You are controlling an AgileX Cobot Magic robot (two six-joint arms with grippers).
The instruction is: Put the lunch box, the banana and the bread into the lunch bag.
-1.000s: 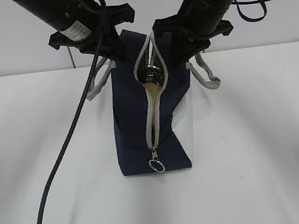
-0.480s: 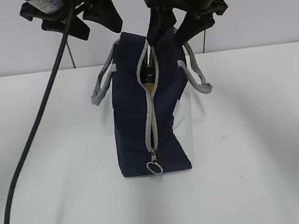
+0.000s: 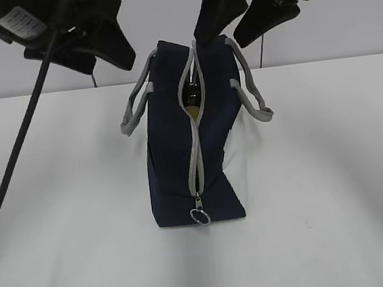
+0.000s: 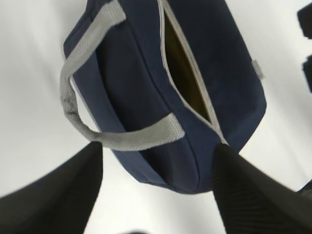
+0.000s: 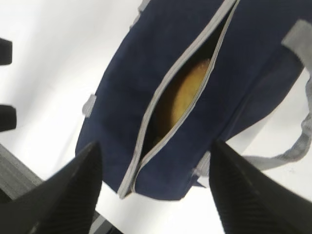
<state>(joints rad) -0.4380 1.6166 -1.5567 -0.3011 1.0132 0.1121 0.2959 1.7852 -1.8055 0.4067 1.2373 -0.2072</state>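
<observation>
lunch bag (image 3: pixel 172 159): standing mid-table (image 3: pixel 337 224), zipper gaping narrowly
bread (image 5: pixel 187 95): showing inside slit
left gripper (image 3: pixel 92 41): hovering, fingers wide, empty
right gripper (image 3: pixel 240 15): hovering over top edge, fingers wide, empty

A plain white table (image 3: pixel 333 190) fills the lower part of the exterior view, its surface smooth and matte; soft grey shadows fan across it on both sides and toward the near edge; the far edge of the table runs straight across, level, just below a pale grey-white wall (image 3: pixel 158 17) that is bare and evenly lit; the light is diffuse and comes from above, with no hard-edged shadows; in the wrist views the same white tabletop shows, slightly blurred.
</observation>
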